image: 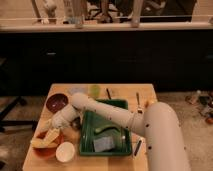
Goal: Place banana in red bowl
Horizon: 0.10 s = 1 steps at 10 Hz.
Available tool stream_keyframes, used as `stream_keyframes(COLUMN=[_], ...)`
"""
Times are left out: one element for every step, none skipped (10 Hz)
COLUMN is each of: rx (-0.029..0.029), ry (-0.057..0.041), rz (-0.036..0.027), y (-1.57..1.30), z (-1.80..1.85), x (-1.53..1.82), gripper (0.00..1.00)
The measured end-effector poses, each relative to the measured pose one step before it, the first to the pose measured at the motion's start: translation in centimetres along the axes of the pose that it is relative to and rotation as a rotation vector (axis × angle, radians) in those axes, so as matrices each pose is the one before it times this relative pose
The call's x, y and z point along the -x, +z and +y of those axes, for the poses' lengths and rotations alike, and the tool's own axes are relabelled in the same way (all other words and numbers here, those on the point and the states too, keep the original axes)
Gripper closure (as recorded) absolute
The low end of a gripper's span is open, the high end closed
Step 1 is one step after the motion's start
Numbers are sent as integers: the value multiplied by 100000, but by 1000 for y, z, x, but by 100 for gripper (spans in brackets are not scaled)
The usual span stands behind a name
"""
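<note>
The red bowl (46,148) sits near the table's front left corner. Pale yellow banana pieces (45,138) lie across it and stick out over its rim. My white arm reaches left across the table, and my gripper (50,125) hovers just above the bowl's far rim, right at the upper banana piece.
A dark maroon bowl (56,102) stands behind the red one, a small white bowl (65,151) to its right. A green tray (106,133) holds a curved green item (104,128) and a grey sponge (103,145). A small orange fruit (150,103) lies at the right edge.
</note>
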State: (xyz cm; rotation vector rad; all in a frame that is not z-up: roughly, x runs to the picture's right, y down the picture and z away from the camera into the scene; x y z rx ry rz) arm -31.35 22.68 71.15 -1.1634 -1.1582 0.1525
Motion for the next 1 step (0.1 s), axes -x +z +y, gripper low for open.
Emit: stream_keyframes(rx=[-2], ry=[3], rz=[-2], y=[0], z=[0], x=[-1], gripper=[20])
